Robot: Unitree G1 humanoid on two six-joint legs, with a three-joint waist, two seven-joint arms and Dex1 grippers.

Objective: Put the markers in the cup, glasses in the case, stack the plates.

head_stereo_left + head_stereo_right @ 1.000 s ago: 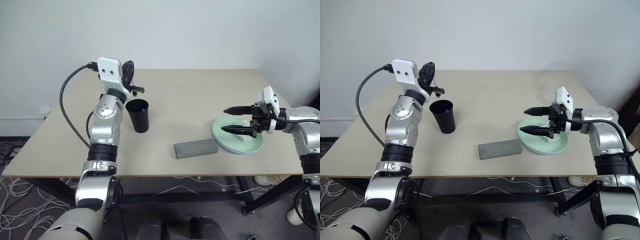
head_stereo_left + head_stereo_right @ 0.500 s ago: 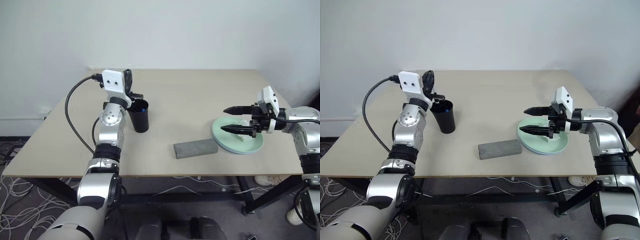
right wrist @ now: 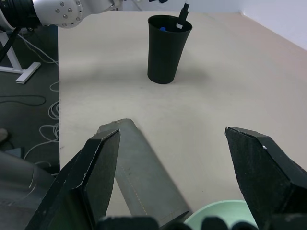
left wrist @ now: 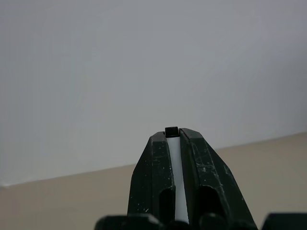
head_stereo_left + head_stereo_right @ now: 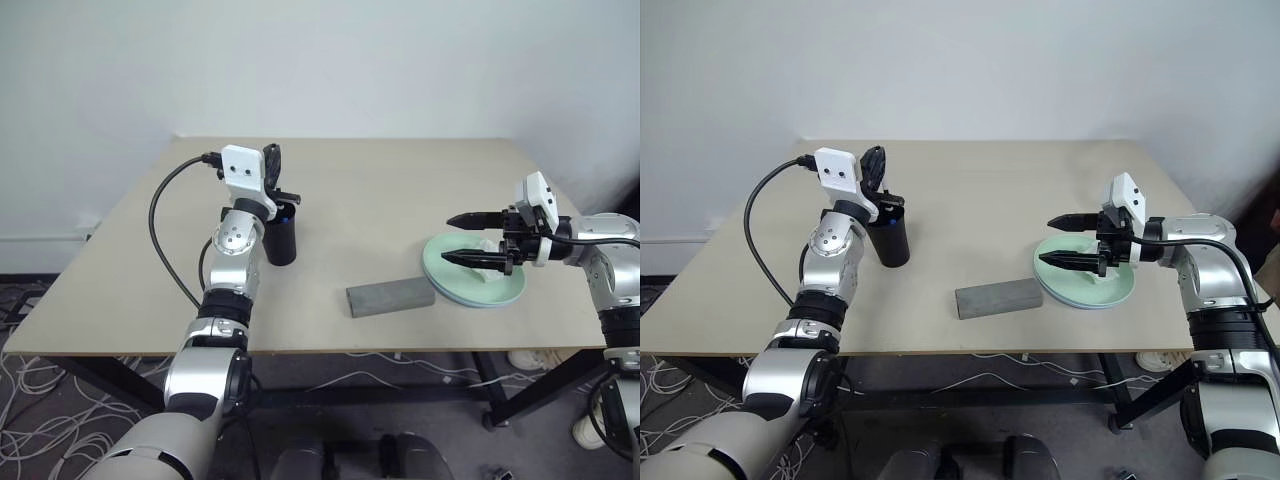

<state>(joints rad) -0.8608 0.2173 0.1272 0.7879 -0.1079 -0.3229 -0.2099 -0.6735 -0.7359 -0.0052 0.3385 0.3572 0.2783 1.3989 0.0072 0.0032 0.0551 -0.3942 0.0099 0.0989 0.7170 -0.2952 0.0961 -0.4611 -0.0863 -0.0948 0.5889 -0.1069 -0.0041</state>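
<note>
The black cup [image 5: 281, 238] stands on the left half of the table, with a blue-capped marker [image 3: 163, 28] inside it. Just above its rim my left gripper [image 5: 273, 168] is shut on the white marker [image 4: 175, 158] with a black cap, whose lower end [image 3: 183, 14] dips into the cup's mouth. My right gripper [image 5: 462, 238] is open over the pale green plate [image 5: 452, 275]; a light blue rim [image 5: 492, 303] shows under that plate. The grey case [image 5: 391, 296] lies closed left of the plates. The glasses are out of view.
A crumpled white tissue [image 5: 488, 246] lies on the green plate behind my right gripper. The table's [image 5: 400, 180] front edge runs just below the case. A wall stands behind the table, and cables [image 5: 40, 420] lie on the floor at the left.
My left gripper has come down and to the right with the marker, from above and beside the cup to its rim. The right arm has kept still.
</note>
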